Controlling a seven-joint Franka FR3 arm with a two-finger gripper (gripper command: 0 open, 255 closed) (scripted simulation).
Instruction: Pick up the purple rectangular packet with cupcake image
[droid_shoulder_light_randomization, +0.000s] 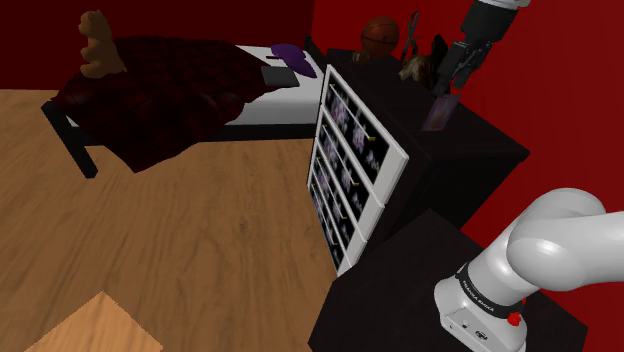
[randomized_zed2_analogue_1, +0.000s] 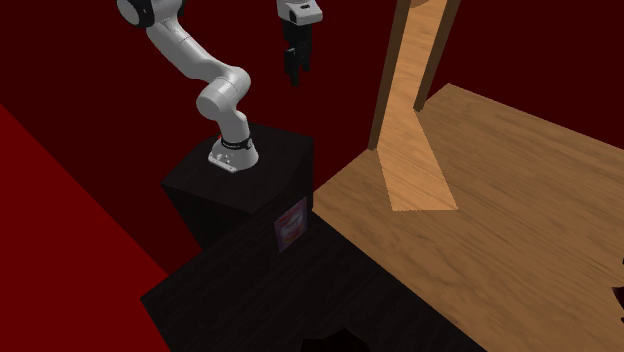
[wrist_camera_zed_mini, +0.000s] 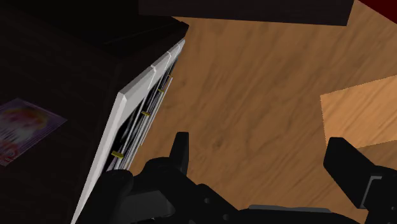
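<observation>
The wooden floor (wrist_camera_zed_mini: 254, 95) is the largest thing. In the wrist view it lies straight ahead of my jaws, between the two black fingers (wrist_camera_zed_mini: 181, 151). The bed (droid_shoulder_light_randomization: 275, 110) with its dark red checked blanket (droid_shoulder_light_randomization: 170, 90) stands far from my jaws, beyond the dresser (droid_shoulder_light_randomization: 480, 140). This dark dresser, with white patterned drawer fronts (droid_shoulder_light_randomization: 350, 170), is below my jaws, and its top is the surface that carries the packet. My jaws are wide apart and hold nothing. The purple rectangular packet (droid_shoulder_light_randomization: 438, 113) lies on this surface, lower than my jaws and well apart from both fingers.

I judge that the task is at its early part. I am above the surface, but the lining up, the going down, the closing and the lifting are all left to do.

In the shoulder view the packet seems to be just under my jaws. The wrist view corrects this: the packet (wrist_camera_zed_mini: 25, 127) is off to the outer side of one finger, not between them. The second exterior view adds the height. There my jaws hang high above the packet (randomized_zed2_analogue_1: 290, 228), with my black stand (randomized_zed2_analogue_1: 270, 170) near it.
</observation>
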